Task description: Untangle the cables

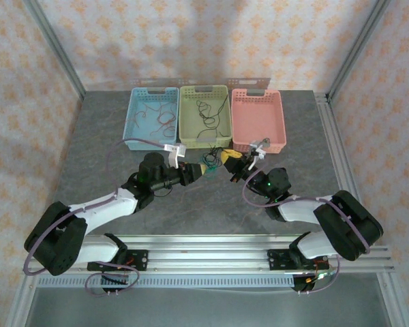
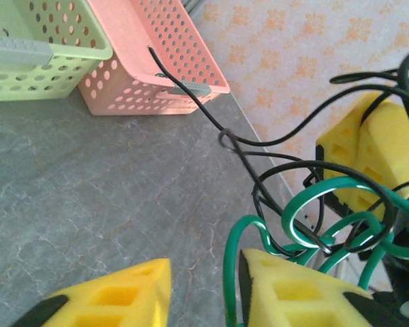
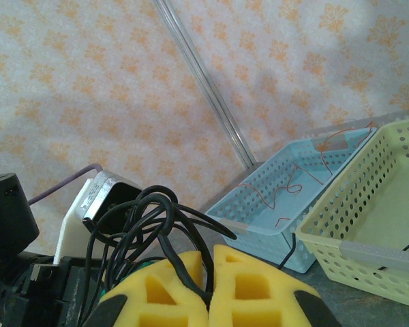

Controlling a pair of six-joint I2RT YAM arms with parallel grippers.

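Yellow foam jaws of the right gripper (image 3: 208,255) are pressed together on a strand of the black cables (image 3: 165,218), whose loops rise just beyond them. The left gripper (image 2: 204,271) faces it with jaws spread, a green cable (image 2: 313,204) coiling past one jaw and tangled with the black ones above the grey surface (image 2: 88,184). Farther off stand a blue basket (image 1: 154,91) holding reddish wires (image 1: 165,119), a green basket (image 1: 204,89) holding black wires (image 1: 208,116), and a pink basket (image 1: 258,92).

Black cables (image 2: 226,139) and coiled green cables (image 2: 230,272) make one loose tangle, held up off the table (image 1: 123,191) mid-scene, just nearer than the pale green basket (image 1: 203,89).
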